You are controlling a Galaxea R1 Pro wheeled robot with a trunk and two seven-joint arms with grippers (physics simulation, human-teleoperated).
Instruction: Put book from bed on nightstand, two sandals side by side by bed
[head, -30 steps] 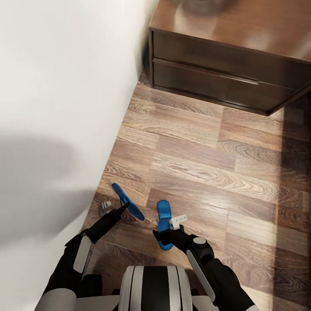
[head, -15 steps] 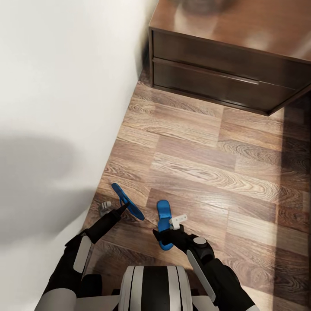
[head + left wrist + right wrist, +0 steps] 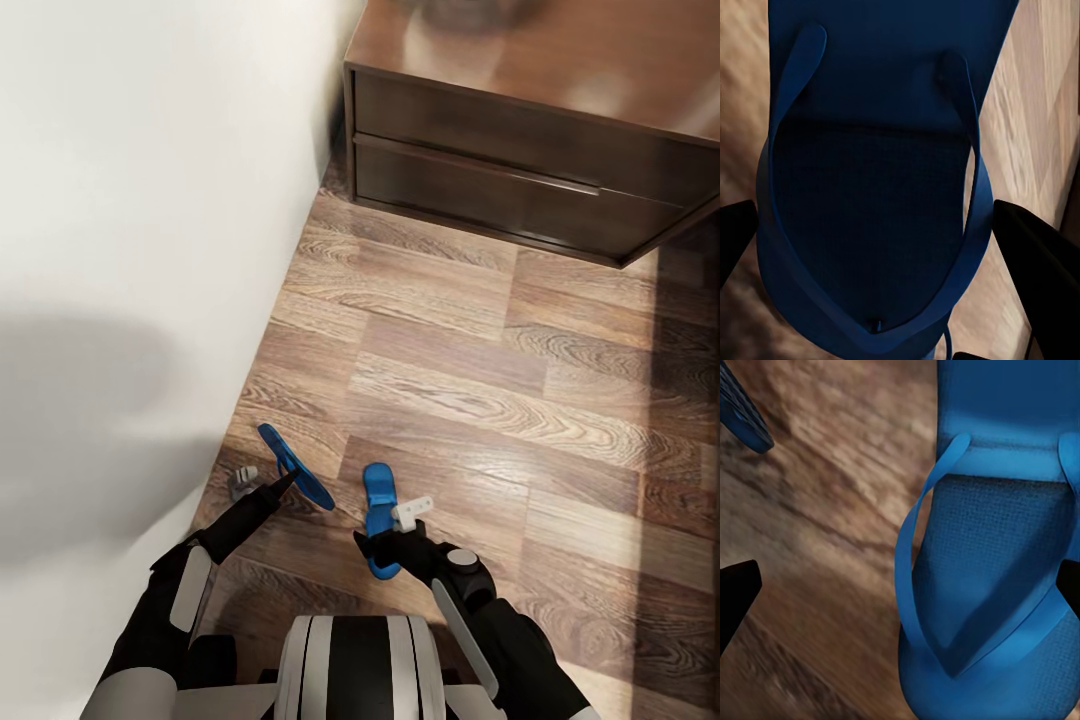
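Note:
Two bright-blue sandals lie on the wood floor close to the white wall. The left sandal [image 3: 296,478] stands tilted on its edge. My left gripper [image 3: 265,484] is shut on its sides, and both black fingertips [image 3: 1031,259] press the strap. The right sandal [image 3: 378,500] lies flat. My right gripper [image 3: 390,528] hangs open astride it, one finger wide of the sole [image 3: 997,585]. A dark-brown nightstand [image 3: 520,160] with two drawers stands ahead. The book and the bed are out of view.
A white wall [image 3: 130,250] runs along the left, close to my left arm. Wood-plank floor [image 3: 500,400] stretches between the sandals and the nightstand.

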